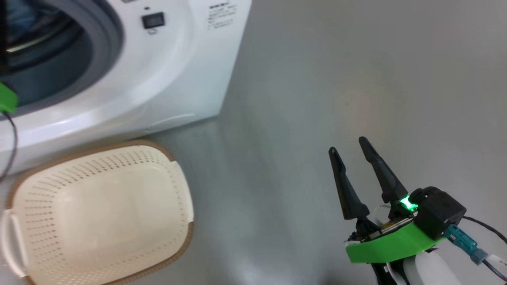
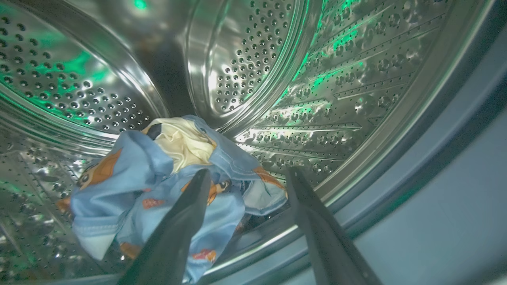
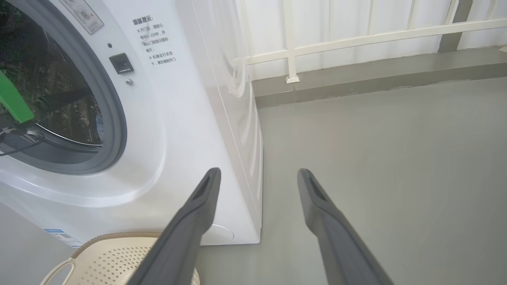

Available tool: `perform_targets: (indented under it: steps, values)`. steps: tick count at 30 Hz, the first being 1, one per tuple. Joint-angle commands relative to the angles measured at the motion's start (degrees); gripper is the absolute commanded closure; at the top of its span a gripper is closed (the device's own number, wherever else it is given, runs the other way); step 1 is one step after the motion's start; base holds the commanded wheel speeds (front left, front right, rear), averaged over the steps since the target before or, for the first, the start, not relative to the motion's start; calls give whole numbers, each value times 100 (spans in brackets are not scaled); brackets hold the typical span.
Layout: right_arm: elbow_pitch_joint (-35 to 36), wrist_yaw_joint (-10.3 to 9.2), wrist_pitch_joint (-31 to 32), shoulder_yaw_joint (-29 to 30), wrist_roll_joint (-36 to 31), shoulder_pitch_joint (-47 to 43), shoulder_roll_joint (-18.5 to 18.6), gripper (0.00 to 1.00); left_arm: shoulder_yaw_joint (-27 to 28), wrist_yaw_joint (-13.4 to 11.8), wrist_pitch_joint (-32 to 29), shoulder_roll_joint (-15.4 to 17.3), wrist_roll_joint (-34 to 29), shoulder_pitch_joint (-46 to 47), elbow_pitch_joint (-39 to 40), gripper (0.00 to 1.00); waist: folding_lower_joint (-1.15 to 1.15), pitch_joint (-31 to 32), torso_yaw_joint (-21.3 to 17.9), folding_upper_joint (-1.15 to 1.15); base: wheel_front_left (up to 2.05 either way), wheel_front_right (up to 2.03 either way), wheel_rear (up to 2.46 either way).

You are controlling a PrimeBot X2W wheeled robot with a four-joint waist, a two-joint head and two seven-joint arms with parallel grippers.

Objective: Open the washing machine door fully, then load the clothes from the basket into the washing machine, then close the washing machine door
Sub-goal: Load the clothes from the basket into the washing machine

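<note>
The grey floor (image 1: 356,79) takes up most of the head view, and the white washing machine (image 1: 166,79) stands on it at the upper left with its round mouth uncovered. A grey-blue seal (image 3: 115,130) rings that mouth. Behind the seal lies the perforated steel drum (image 2: 277,59), lit with green glints in the left wrist view. A white railing (image 3: 356,37) runs along the far edge of the floor behind the machine. The cream basket (image 1: 99,213) with its brown rim sits on the floor just in front of the machine's lower face, its bare bottom showing. The clothes (image 2: 130,186), a crumpled heap of light-blue cloth printed with orange-brown figures and a cream patch on top, lie on the lower wall of the drum. The left end effector (image 2: 247,171) reaches into the drum with its two dark fingers well apart and nothing between them. One finger crosses in front of the heap, and I cannot tell whether it touches the cloth. The right end effector (image 1: 347,144) hangs over bare floor to the right of the basket, well apart from the machine, its fingers likewise spread and empty. A small dark latch slot (image 1: 153,19) sits on the machine's face beside the mouth.
</note>
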State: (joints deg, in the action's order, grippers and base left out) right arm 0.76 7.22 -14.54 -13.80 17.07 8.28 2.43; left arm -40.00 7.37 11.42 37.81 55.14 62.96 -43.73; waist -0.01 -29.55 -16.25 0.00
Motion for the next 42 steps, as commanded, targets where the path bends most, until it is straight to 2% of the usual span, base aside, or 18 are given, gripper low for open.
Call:
perform_targets:
  steps: [1,12,24,36,42]
  values:
    - [56,26,-46,-51,-60,60,44,0,157,12,103,220,61,-74,84,0,1,335,294,0,0,0,0]
    - [-417,26,-46,159,-111,192,44,0,320,1,351,-72,44,-956,324,0,1,1108,741,0,0,0,0]
    - [-820,26,-46,438,-147,100,44,0,1357,-165,357,-381,-566,-2607,1218,0,1,1903,1059,0,0,0,0]
    - [-1017,26,-46,526,-245,-6,44,0,2381,-309,357,-589,-971,-4251,2027,0,1,2343,1285,0,0,0,0]
    - [-1101,26,-46,549,-280,-39,44,0,2660,-263,357,-771,-1089,-4837,2344,0,1,2547,1362,0,0,0,0]
